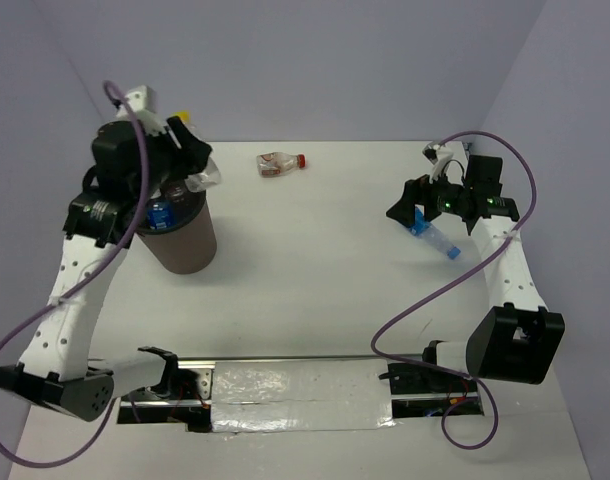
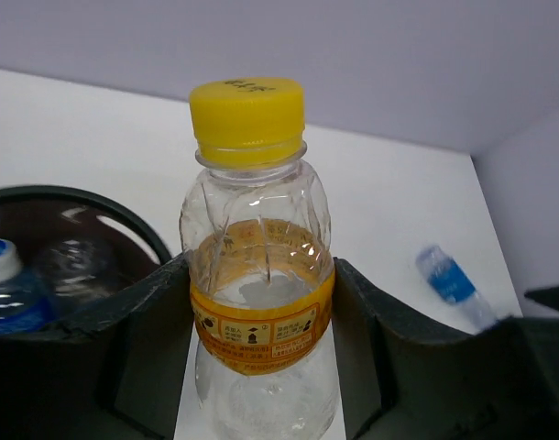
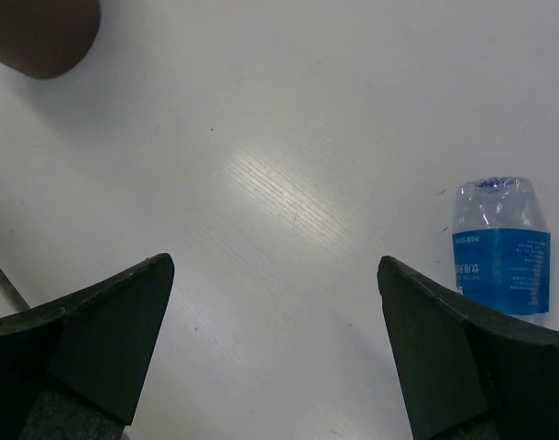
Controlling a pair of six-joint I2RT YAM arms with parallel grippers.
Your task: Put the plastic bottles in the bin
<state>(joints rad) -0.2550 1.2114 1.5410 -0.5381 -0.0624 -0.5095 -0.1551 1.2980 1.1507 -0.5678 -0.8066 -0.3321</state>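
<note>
Past the bin (image 1: 188,250), a red-capped bottle (image 1: 281,162) on its side.

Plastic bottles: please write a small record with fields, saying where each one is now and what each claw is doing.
left claw: shut on the yellow-capped bottle, held upright near the rim of the bin
right claw: open, empty, over the table
inside the bin: at least one binned blue bottle
lying on the table: red-capped bottle at the far side; loose blue bottle beside the right claw, outside its gap
not yet in the bin: three bottles
</note>
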